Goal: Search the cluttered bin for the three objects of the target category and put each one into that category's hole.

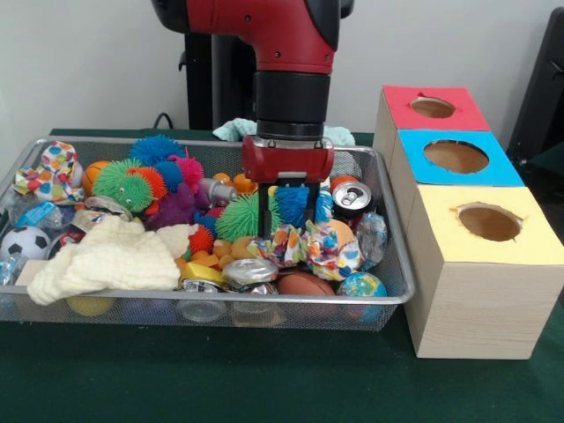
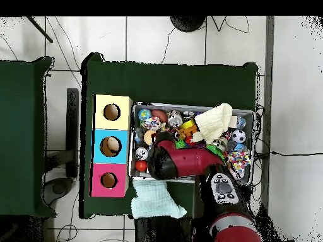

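Note:
The bin is a wide silver mesh tray full of toys, cans and cloths; it also shows in the overhead view. My gripper reaches down into its right half, over a colourful patterned cloth. Its fingers stand apart, with a blue spiky ball between them; I cannot tell whether they touch it. Three wooden boxes with holes stand beside the bin: red top, blue top, yellow top. In the overhead view my arm hides the gripper.
Near the gripper lie a black soda can, a green spiky ball, a crushed can, a brown football and a globe ball. A cream cloth covers the left front. A mint cloth lies outside the bin.

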Motion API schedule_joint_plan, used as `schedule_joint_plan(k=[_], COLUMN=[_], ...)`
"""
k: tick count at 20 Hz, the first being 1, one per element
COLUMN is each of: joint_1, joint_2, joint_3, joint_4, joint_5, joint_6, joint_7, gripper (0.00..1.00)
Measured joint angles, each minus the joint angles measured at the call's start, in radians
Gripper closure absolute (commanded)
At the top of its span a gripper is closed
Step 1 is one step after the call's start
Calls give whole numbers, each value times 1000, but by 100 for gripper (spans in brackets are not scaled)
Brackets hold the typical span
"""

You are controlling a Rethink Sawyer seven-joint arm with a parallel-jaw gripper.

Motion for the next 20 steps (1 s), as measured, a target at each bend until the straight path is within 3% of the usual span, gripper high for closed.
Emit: schedule_joint_plan(k=[20], joint_1=[16], joint_2=[14], joint_3=[-40], joint_4=[-45], joint_5=[0], joint_6=[2], joint_7=[0], gripper=[0])
